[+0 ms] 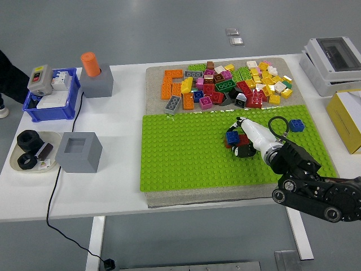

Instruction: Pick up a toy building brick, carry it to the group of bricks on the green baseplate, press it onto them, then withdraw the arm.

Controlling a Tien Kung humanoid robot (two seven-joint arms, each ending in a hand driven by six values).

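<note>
The green baseplate lies on the near half of a grey mat. A small group of bricks stands on it right of centre: a blue brick against a red one. My right hand comes in from the lower right. Its white fingers and a dark fingertip are curled around this group and rest on it. A lone blue brick stands on the plate to the hand's right. A pile of loose bricks lies behind the plate. The left arm is out of view.
Left of the mat stand a grey block with an orange cylinder, a hollow grey block, a blue bin and a dish of black parts. A white box and a yellow box stand at the right. A dark part of a person shows at the left edge.
</note>
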